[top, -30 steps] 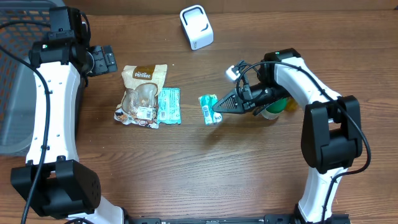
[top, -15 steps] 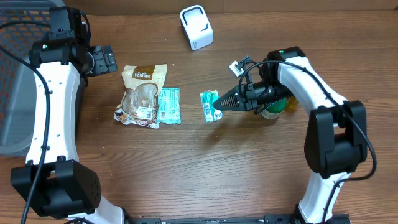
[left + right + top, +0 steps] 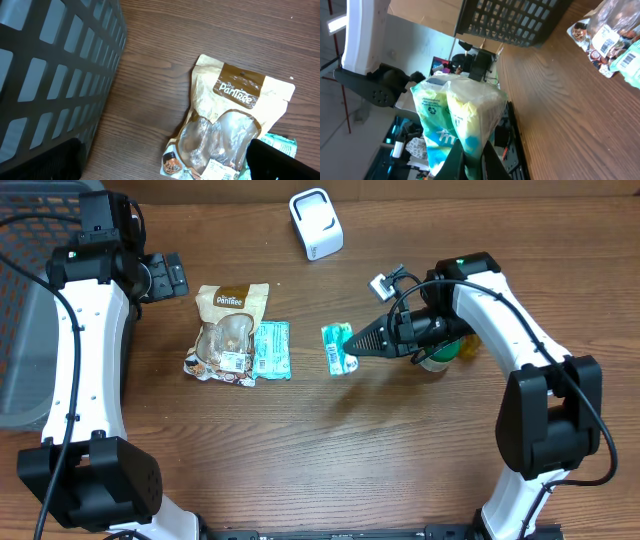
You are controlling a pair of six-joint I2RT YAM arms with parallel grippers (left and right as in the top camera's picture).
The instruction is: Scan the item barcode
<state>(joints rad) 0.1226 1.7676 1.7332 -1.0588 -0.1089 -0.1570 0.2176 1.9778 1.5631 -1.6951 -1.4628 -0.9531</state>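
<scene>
Two arms work a brown wooden table (image 3: 330, 450).

1. Dark plastic basket (image 3: 25, 330): stands at the table's left edge. Its lattice wall fills the upper left of the left wrist view.
2. Left arm (image 3: 85, 350): reaches along the basket side. The left gripper (image 3: 168, 276) hangs near the upper left corner of the Pantree pouch, apart from it. Its jaws are spread wide and carry nothing.
3. Right arm (image 3: 500, 310): bends in from the right, and the right gripper (image 3: 352, 348) points left.
4. Pantree pouch (image 3: 230, 332): a tan snack bag with a clear window. It lies flat, left of centre, with its brown header toward the far edge.
5. White scanner (image 3: 316, 223): stands near the far edge, well apart from every packet.
6. Teal packet (image 3: 271, 350): lies flat against the pouch's right side, touching or slightly overlapping it.
7. Green-and-white packet (image 3: 336, 350): the task item. It sits right of the teal packet, apart from it, near the table's centre. The right gripper's jaws are pressed together on its right end. The right wrist view shows the packet (image 3: 457, 115) pinched between the fingertips (image 3: 454, 157). A pale label patch shows on its upper face, but the print is too small to read.
8. Green container (image 3: 440, 356): stands beside the right arm's wrist, partly hidden by it.
</scene>
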